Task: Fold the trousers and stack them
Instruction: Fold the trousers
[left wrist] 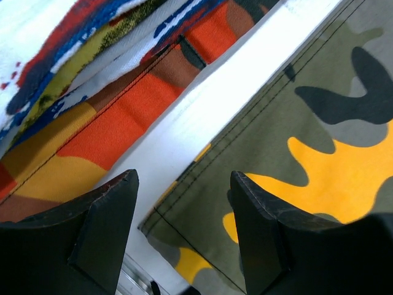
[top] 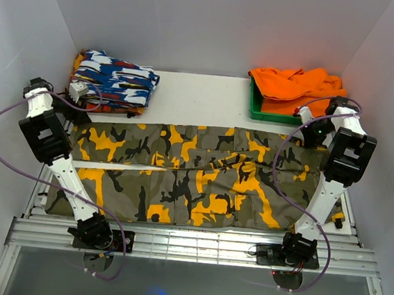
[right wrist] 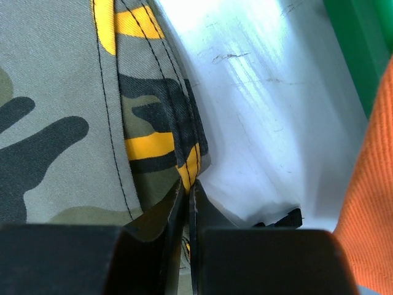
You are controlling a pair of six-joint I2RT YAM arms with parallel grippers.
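The camouflage trousers point(top: 193, 182) lie spread flat across the table, legs running left to right. My left gripper point(top: 81, 103) is at their far left corner. In the left wrist view it point(left wrist: 184, 178) is open, with the hem corner of the trousers point(left wrist: 202, 209) lying between the two fingers, just below them. My right gripper point(top: 312, 131) is at the far right corner. In the right wrist view it point(right wrist: 190, 187) is shut on a pinched fold of the trousers' edge point(right wrist: 153, 123).
A folded blue-white-red garment point(top: 113, 77) lies at the back left, close to my left gripper, and also shows in the left wrist view point(left wrist: 73, 74). A green tray point(top: 256, 110) holding orange cloth point(top: 297, 84) stands at the back right. White walls enclose the table.
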